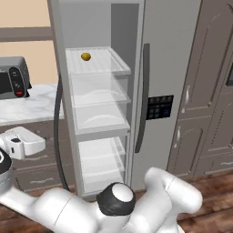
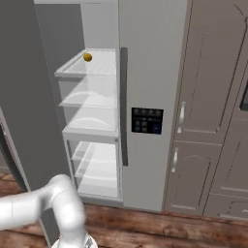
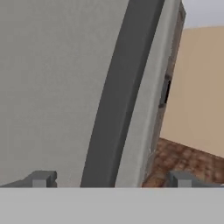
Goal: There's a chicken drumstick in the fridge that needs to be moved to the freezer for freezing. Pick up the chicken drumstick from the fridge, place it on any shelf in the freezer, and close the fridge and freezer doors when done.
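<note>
The two small dark fingers (image 3: 41,178) are standing spread wide, grasping nothing, with the long dark curved handle (image 3: 118,96) of the tall flat grey open door (image 3: 48,87) rising between them.

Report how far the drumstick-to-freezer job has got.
Done: nothing I can confirm; the narrow compartment's top shelf carries a round yellow ball. In hand: the open fingers straddle the dark handle of the narrow door, which stands open. Left: the wide door is shut; whether the drumstick was moved I cannot tell, and the narrow door needs closing.
</note>
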